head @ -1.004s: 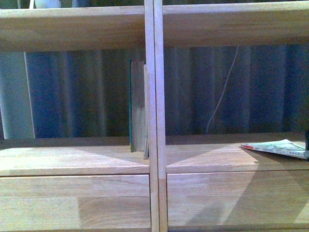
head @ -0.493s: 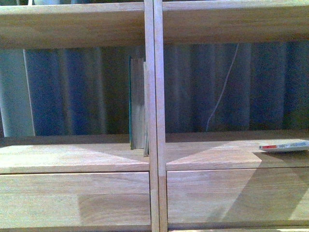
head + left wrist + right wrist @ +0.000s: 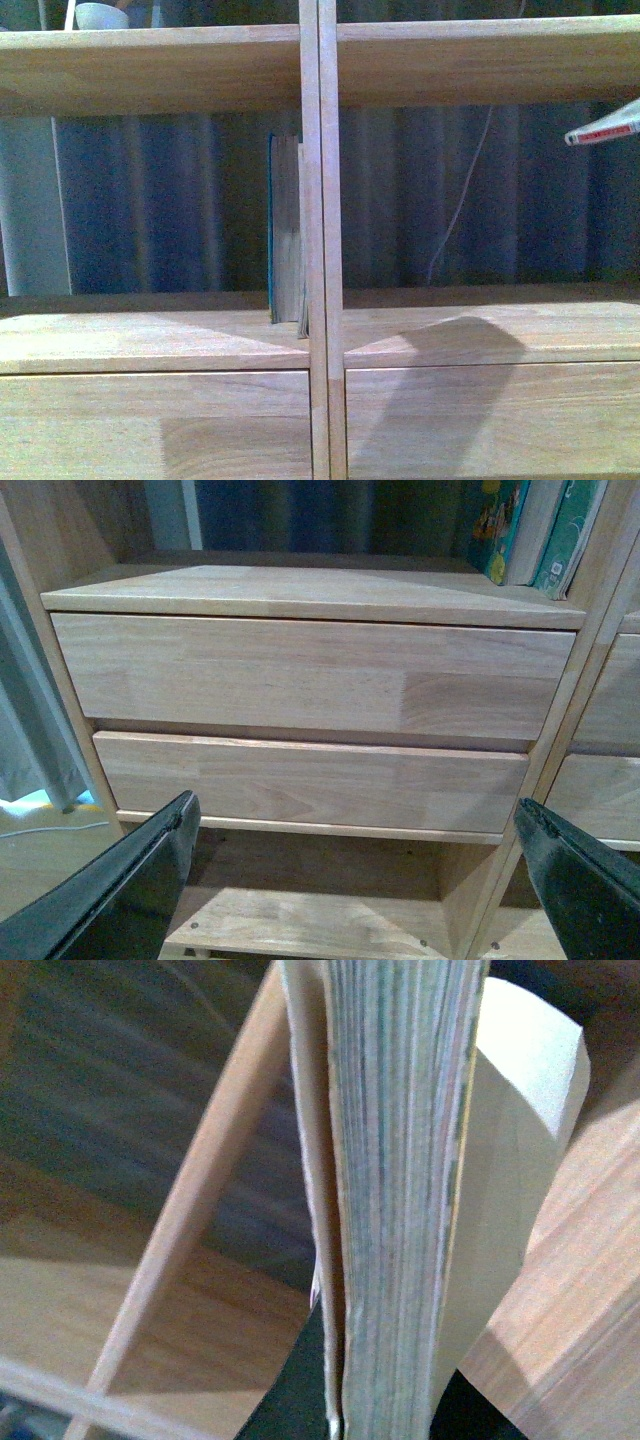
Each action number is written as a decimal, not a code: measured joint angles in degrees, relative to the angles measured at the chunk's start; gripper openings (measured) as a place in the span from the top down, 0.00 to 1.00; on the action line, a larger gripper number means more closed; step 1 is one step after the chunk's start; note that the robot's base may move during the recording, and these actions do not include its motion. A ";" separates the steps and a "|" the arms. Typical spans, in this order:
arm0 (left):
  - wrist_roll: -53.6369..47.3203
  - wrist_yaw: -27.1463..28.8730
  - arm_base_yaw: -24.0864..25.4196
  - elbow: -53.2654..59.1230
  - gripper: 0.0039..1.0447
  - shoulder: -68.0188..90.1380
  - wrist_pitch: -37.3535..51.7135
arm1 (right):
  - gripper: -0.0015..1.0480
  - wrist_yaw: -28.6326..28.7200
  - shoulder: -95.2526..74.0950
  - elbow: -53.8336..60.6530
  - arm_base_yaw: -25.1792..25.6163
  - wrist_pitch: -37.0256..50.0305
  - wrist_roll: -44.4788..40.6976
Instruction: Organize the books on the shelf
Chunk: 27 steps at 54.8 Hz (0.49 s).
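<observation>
The left fingers (image 3: 120, 900) are spread wide with nothing between them, facing the two stacked drawers (image 3: 310, 675) of the shelf (image 3: 300, 590). Above and beyond them, the teal books (image 3: 570, 530) stand upright against the central divider (image 3: 321, 200). The right fingers (image 3: 295, 1400) show only as dark slivers on either side of the paperback (image 3: 400, 1210). They grip it edge-on, and its page edges fill that camera. In the front view its red-and-white spine (image 3: 605, 128) hangs tilted in the air at the right edge, just under the upper board and well apart from the teal books.
</observation>
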<state>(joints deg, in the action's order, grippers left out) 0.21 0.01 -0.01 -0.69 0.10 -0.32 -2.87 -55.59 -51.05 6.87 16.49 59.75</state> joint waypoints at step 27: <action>0.00 0.00 0.00 0.00 0.07 0.00 0.00 | 0.93 -6.95 6.54 7.50 -19.37 6.32 -9.68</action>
<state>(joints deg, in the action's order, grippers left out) 0.21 0.01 -0.01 -0.69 0.10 -0.32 -9.82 -49.06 -43.55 -12.49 22.81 50.06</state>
